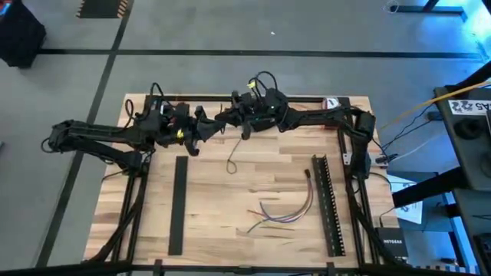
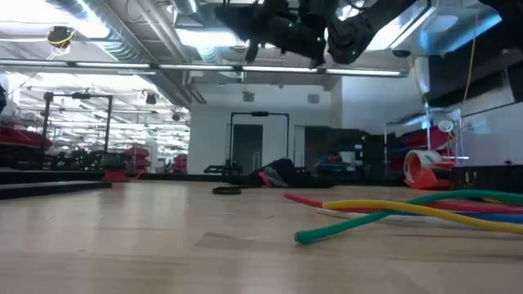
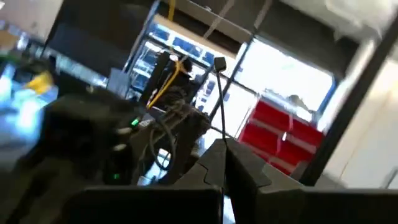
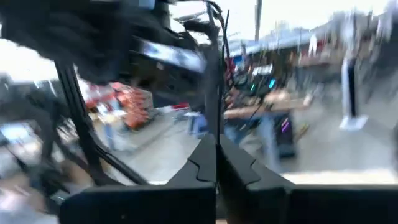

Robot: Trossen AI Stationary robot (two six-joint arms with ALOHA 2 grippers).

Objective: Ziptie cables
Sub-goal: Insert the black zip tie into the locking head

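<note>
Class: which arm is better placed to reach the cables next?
Probably the right: the cables lie on its half of the table, nearer the right gripper than the left gripper.

1. A wooden table (image 1: 207, 230) carried two long black bars: one (image 1: 179, 204) lay on its left part; the other (image 1: 327, 205) lay along its right edge
2. A red-and-white roll (image 2: 426, 169) stood in the room behind the table

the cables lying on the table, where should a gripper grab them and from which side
Grip the cables at mid-length, where the strands run closest together, coming straight down from above. They lie flat on the table and fan apart at the ends, so I judge a top pinch there likeliest to catch them all.
</note>
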